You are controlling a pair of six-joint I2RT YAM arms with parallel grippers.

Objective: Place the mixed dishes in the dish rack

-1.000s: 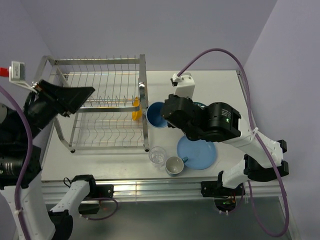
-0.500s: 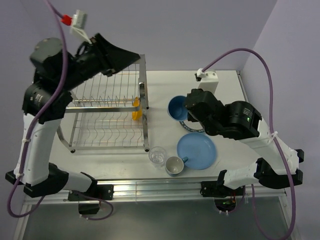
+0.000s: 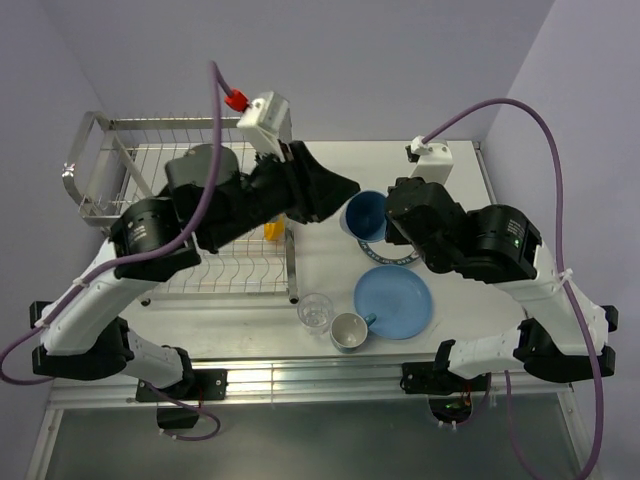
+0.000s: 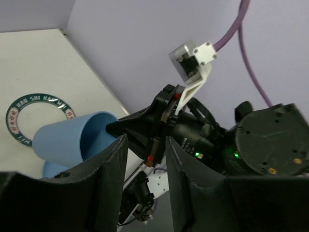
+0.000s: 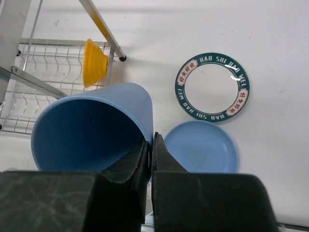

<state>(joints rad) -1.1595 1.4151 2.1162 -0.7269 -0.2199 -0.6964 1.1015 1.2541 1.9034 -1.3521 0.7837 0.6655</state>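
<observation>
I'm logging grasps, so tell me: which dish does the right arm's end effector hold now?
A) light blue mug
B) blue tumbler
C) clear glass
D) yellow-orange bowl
B: in the right wrist view, the right end effector is pinched shut on the wall of the blue tumbler.

White table top, matte. Lavender back wall meets right wall in corner beyond table's far right corner. Left wall same colour. Aluminium rail along near edge. Grey floor below. Light soft, even.
</observation>
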